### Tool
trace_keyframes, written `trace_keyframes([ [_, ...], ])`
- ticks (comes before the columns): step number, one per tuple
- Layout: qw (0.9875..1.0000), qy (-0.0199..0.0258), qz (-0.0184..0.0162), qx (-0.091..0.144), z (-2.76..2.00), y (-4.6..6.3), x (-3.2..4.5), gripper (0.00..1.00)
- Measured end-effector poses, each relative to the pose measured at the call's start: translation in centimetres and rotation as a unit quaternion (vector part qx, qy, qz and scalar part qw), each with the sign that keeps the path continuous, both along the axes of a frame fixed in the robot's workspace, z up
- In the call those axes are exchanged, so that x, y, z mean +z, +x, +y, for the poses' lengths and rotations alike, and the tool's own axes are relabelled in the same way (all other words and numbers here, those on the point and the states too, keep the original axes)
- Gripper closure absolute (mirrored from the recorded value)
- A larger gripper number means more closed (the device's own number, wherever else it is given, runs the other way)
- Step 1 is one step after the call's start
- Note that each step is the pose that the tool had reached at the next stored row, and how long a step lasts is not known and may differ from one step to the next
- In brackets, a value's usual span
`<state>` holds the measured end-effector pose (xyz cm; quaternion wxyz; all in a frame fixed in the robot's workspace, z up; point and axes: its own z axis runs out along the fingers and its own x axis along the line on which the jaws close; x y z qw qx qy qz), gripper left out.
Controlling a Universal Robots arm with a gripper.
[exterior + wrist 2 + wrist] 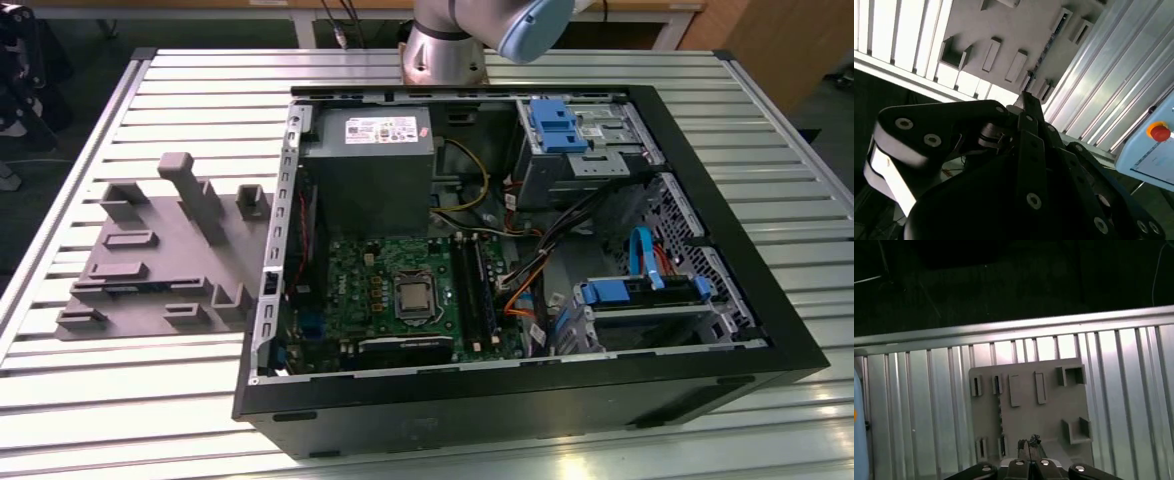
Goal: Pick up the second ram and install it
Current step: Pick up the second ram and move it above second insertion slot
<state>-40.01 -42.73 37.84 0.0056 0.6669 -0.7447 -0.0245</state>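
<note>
The second ram (1060,23) seems, as far as I can judge, not yet picked up. In the second wrist view a thin dark strip with a greenish tint stands on edge in one of the narrow pockets of the grey tray (1054,415), and I take that strip to be it, though I cannot be sure. The tray lies on the ribbed metal bench (929,405), just beside the open computer case (534,405) on the exterior view's left. In the first wrist view the fingers (1029,447) hang well above the tray, over the edge nearest the camera. They are drawn together with hardly a gap and I can make out nothing between them. Inside the case the green motherboard (360,290) lies flat with its long black memory slots (470,285) beside the processor. I cannot tell whether any of those slots is already filled. On this showing both the pick-up and the fitting are left to do.
</note>
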Motion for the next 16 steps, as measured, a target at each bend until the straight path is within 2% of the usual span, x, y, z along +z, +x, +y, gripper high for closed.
trace_keyframes([
  [5, 0.9993, 0.0000, 0.0001, 0.038, -0.01, 0.01, -0.54, 0.89],
  [10, 0.9992, -0.0021, 0.0002, 0.039, 0.00, -0.02, -0.82, 0.89],
  [11, 0.9992, -0.0022, 0.0002, 0.039, -0.01, -0.02, -0.82, 0.84],
  [12, 0.9992, -0.0022, 0.0002, 0.039, 0.00, -0.02, -0.83, 0.84],
  [14, 0.9992, -0.0021, 0.0001, 0.039, -0.01, -0.03, -0.90, 0.71],
  [16, 0.9992, -0.0021, 0.0000, 0.040, -0.06, -0.07, -1.07, 0.71],
])
